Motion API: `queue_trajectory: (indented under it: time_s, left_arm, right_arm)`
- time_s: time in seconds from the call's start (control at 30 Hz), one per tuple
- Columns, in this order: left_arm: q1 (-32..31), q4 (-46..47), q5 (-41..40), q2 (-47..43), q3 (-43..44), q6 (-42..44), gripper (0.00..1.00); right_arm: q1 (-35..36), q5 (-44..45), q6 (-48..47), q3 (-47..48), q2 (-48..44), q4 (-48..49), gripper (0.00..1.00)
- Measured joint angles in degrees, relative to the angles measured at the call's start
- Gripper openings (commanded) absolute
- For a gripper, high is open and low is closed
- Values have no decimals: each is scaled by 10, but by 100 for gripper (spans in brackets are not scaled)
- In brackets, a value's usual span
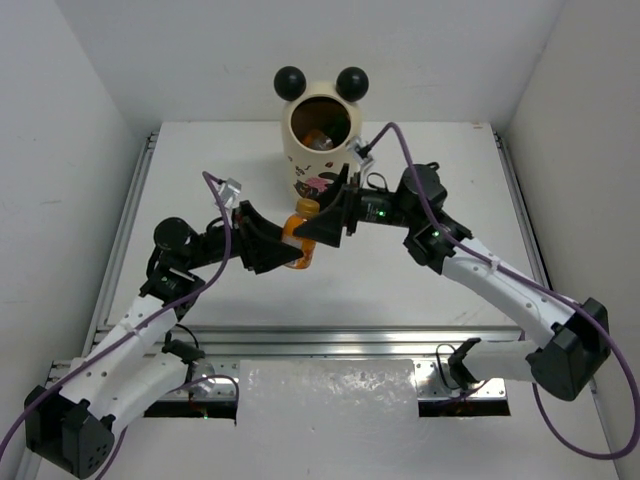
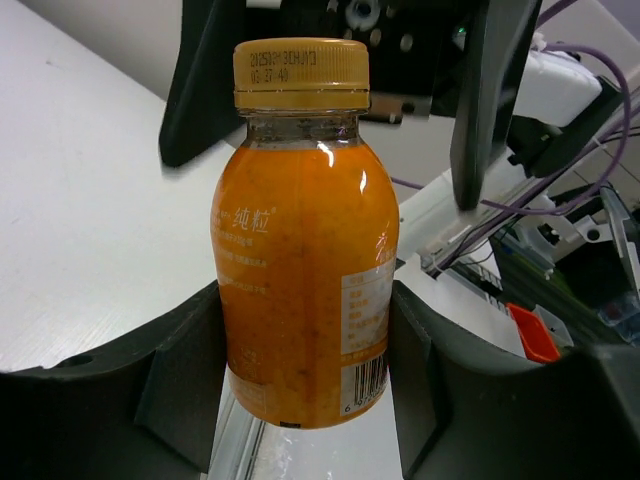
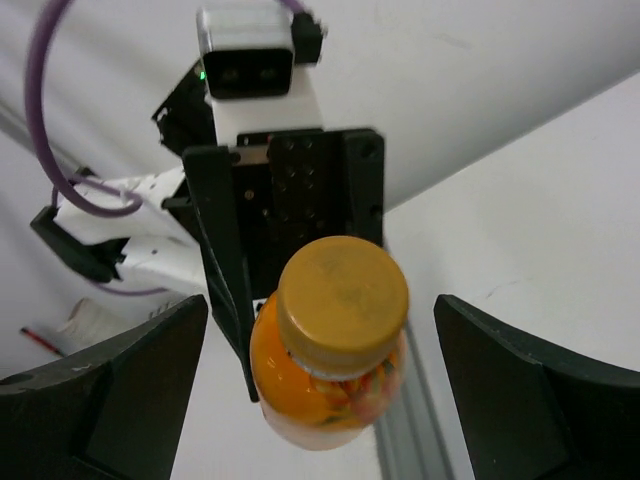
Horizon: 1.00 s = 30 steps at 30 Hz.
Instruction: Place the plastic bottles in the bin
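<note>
Left fingers [image 2: 170, 390] closed on lower body of full, rigid orange bottle [image 2: 300, 250]; right fingers [image 3: 540, 390] wide open, empty, flanking cap [image 3: 343, 295]; likely weighty, slip-prone, best gripped mid-body.

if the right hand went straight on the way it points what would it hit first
Likely the yellow cap of the orange bottle gripped by the left hand, centred between the open fingers of the right hand; depth is unclear.

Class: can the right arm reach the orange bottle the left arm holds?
Probably yes: the right end effector is open, facing the bare cap of the orange bottle; the left end effector grips lower down.
</note>
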Motion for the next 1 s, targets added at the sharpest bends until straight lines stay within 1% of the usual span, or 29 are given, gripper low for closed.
queue_trajectory:
  time_s: [0.03,0.07,0.1,0.13,0.17,0.2,0.23,0.27,0.3,0.37,0.47,0.53,0.6,0.67,0.73,0.83,0.93,1.0]
  left_arm:
    - [0,3,5,1,2,-4,0]
    - [0,5,7,3,6,-6,3]
    - [0,5,10,4,12,-7,6]
    - [0,0,18,5,20,-7,10]
    - [-1,-2,19,4,27,-6,33]
    - [-1,-10,19,4,35,-3,51]
    - [-1,-17,18,5,42,0,78]
    - [-1,-26,15,5,49,9,93]
    - [-1,-38,5,4,57,16,100]
    - [-1,-96,-26,1,85,42,100]
    - [-1,-225,-123,-10,139,99,100]
    - [-1,-332,-241,-24,177,135,100]
    - [-1,-411,-378,-44,192,159,100]
    - [-1,-474,-488,-62,188,172,100]
    - [-1,-506,-565,-83,165,176,100]
    - [-1,-537,-615,-115,119,178,100]
    - [-1,-555,-641,-115,112,180,100]
    - [-1,-555,-643,-112,111,182,100]
  right_arm:
    - [14,-1,-6,6,8,-8,78]
    - [26,-2,-15,10,16,-16,70]
    - [33,-3,-17,11,18,-21,65]
    - [40,1,-24,11,19,-27,59]
    - [41,-2,-28,11,19,-26,30]
    - [42,-2,-33,13,18,-24,2]
    - [42,0,-37,17,17,-25,0]
    - [42,4,-40,19,16,-26,0]
    - [42,5,-45,20,15,-27,0]
    - [42,22,-63,20,9,-42,0]
    - [42,92,-111,20,-10,-78,0]
    - [42,167,-153,20,-29,-94,0]
    - [42,244,-203,20,-43,-91,0]
    - [41,312,-254,21,-44,-64,0]
    - [34,364,-303,30,-25,-32,0]
    - [5,410,-358,73,42,11,0]
    - [-23,432,-402,113,125,64,0]
    - [-36,433,-435,126,174,97,0]
